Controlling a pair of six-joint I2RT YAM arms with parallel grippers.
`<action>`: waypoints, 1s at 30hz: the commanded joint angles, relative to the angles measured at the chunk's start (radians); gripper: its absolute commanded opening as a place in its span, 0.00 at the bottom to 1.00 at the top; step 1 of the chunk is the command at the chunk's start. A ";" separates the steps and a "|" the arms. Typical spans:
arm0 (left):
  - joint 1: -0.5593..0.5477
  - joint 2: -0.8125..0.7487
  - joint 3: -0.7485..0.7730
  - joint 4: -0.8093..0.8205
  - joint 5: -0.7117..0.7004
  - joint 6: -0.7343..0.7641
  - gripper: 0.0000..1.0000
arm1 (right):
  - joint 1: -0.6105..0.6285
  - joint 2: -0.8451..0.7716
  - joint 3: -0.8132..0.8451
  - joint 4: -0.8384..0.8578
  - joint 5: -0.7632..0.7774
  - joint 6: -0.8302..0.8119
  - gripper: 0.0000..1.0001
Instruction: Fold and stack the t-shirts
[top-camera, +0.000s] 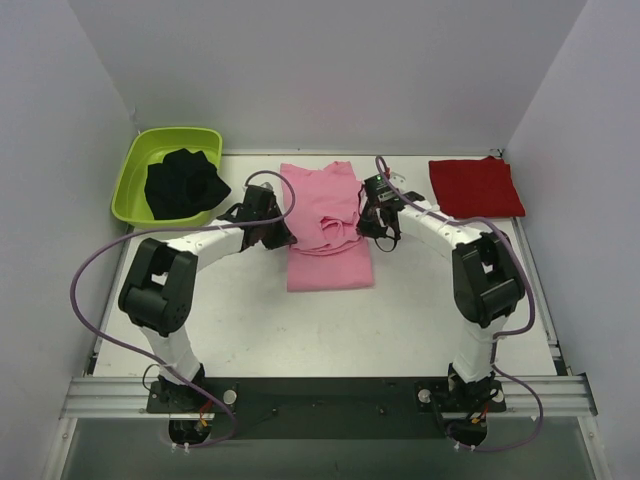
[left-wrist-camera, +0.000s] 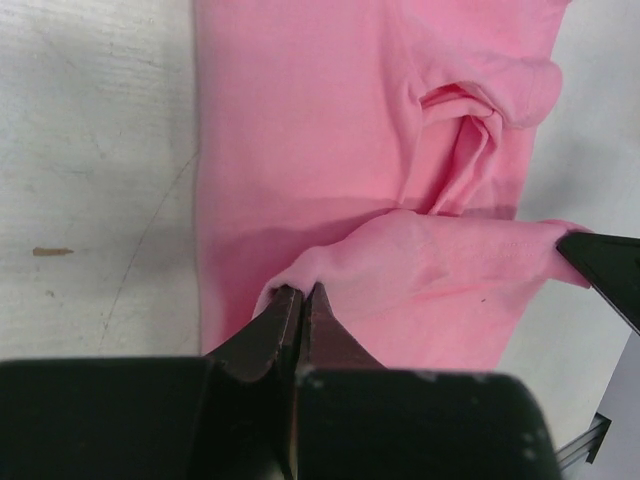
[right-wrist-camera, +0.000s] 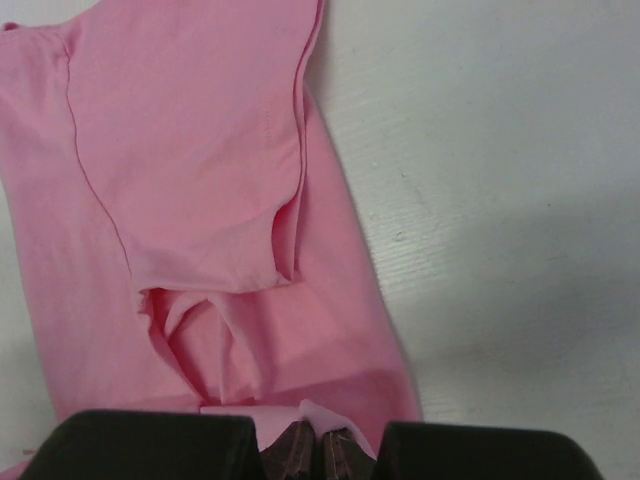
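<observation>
The light pink t-shirt (top-camera: 327, 222) lies half folded in the middle of the table. My left gripper (top-camera: 281, 234) is shut on its left edge and holds a fold of pink cloth (left-wrist-camera: 420, 280) lifted over the shirt. My right gripper (top-camera: 372, 232) is shut on the shirt's right edge; a pinch of pink cloth (right-wrist-camera: 335, 418) shows between its fingers. The deep red t-shirt (top-camera: 475, 186) lies folded flat at the back right, apart from both grippers.
A lime green tub (top-camera: 136, 176) holding a black cloth (top-camera: 183, 184) stands at the back left. White walls close in the table at the back and both sides. Purple cables loop from both arms over the table.
</observation>
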 joint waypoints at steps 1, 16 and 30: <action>0.019 0.044 0.063 0.059 0.025 0.024 0.00 | -0.025 0.045 0.079 -0.004 -0.005 -0.014 0.00; 0.140 0.143 0.216 0.080 0.060 0.001 0.92 | -0.099 0.267 0.377 -0.007 -0.051 0.006 0.89; -0.012 -0.144 -0.084 0.272 0.101 -0.031 0.94 | 0.021 -0.068 0.037 0.098 -0.016 -0.132 0.93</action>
